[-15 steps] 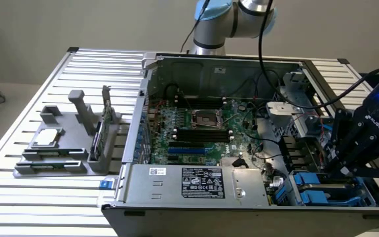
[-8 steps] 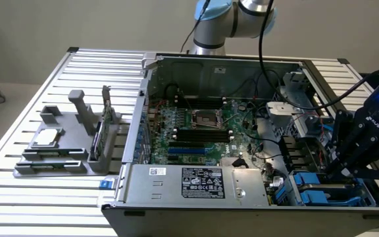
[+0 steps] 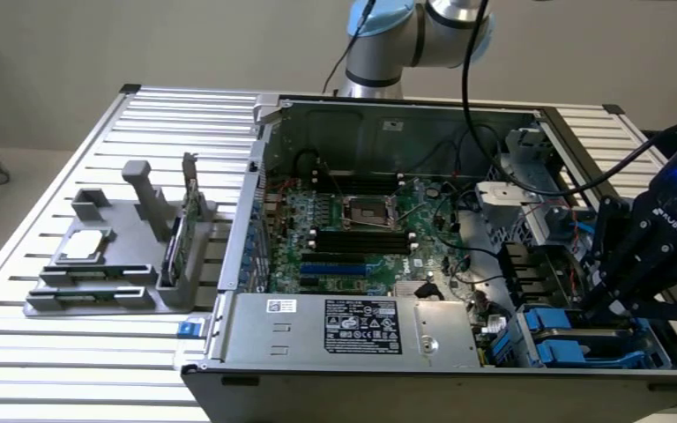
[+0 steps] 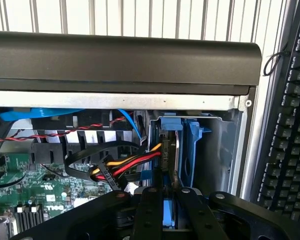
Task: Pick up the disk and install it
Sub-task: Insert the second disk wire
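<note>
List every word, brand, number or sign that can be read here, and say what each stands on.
"ROBOTIQ": white letters on the black gripper body, in the exterior view.
Black label on the power supply: print too small to read.
Small white sticker beside it: unreadable.
Motherboard markings: unreadable.
Keyboard keys: legends too blurred.

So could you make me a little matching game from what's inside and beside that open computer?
Things:
1. disk
2. power supply
3. green card
4. keyboard

Places:
A. upright in the grey stand on the table
B. outside the case, by its wall
C. in the blue bay, between the jaws
D. along the case's front edge, label up

Pairs: 1-C, 2-D, 3-A, 4-B
</note>
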